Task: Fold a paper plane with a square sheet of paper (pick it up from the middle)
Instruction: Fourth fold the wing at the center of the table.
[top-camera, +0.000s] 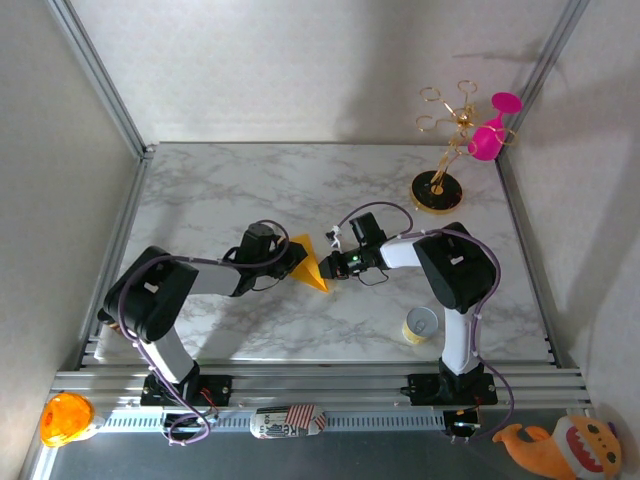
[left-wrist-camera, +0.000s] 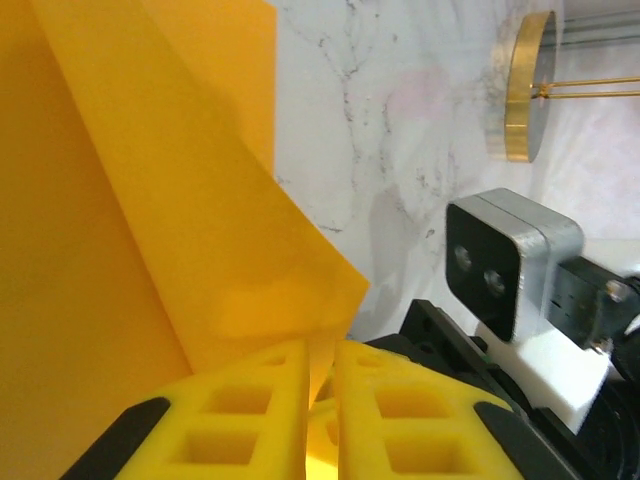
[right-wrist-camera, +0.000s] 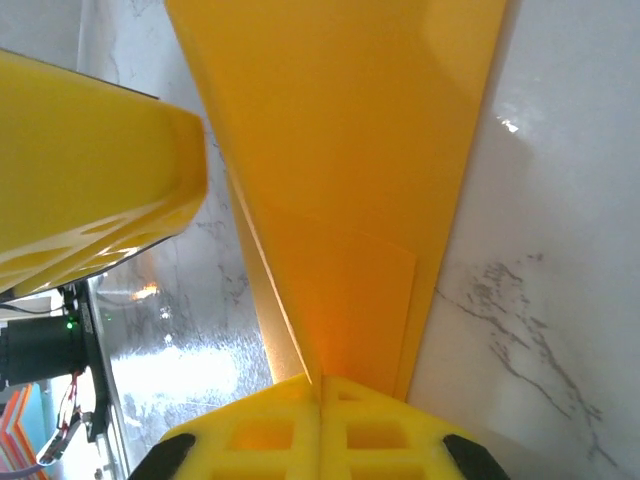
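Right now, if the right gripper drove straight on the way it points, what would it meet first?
The right gripper pinches the folded yellow-orange paper sheet; straight beyond, probably the paper and the table top, depth unclear.

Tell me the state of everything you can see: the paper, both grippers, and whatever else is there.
paper: folded to a narrow point, pinched from both sides
left gripper: shut on the paper
right gripper: shut on the paper
gold stand: upright
pink glass: hanging on the gold stand
small cup: standing upright, open end up
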